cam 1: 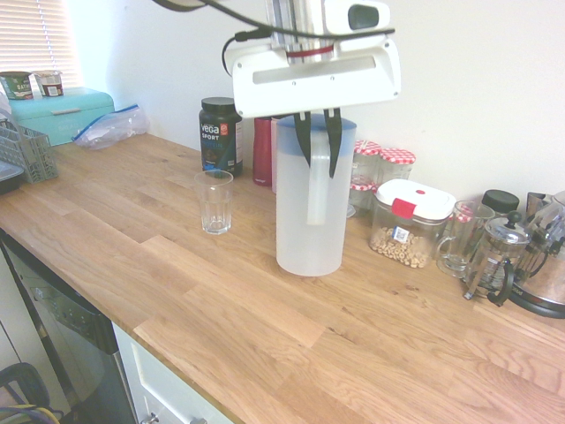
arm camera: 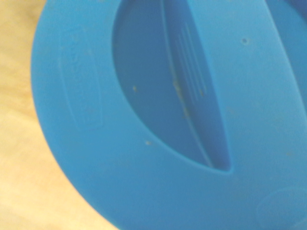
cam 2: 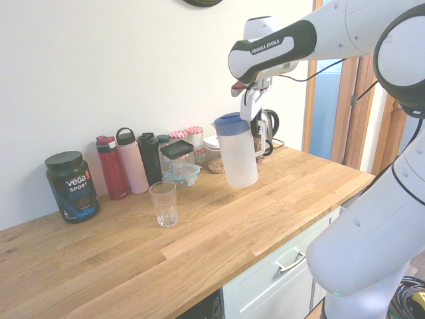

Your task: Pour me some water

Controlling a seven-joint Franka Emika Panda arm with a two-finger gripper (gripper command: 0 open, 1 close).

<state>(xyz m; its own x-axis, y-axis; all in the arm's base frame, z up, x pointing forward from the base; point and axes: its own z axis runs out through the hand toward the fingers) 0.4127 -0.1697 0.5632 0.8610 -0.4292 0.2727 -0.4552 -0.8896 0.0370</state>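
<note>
A tall translucent white pitcher (cam 1: 296, 221) with a blue lid is held slightly tilted just above the wooden counter (cam 1: 177, 291). My gripper (cam 1: 319, 146) comes down from above and is shut on the top of the pitcher's handle, one dark finger on each side. An empty clear glass (cam 1: 214, 201) stands on the counter a short way from the pitcher, apart from it. From the other side, the pitcher (cam 2: 240, 156) is to the right of the glass (cam 2: 164, 204), with the gripper (cam 2: 251, 109) at its rim. The blue lid (arm camera: 144, 120) fills the wrist view.
Along the wall stand a dark Vega Sport tub (cam 1: 221, 134), several drink bottles (cam 2: 133, 161), jars, a lidded food container (cam 1: 410, 223) and a French press (cam 1: 494, 258). A teal bread box (cam 1: 62, 113) and a dish rack (cam 1: 26, 152) sit at the far end.
</note>
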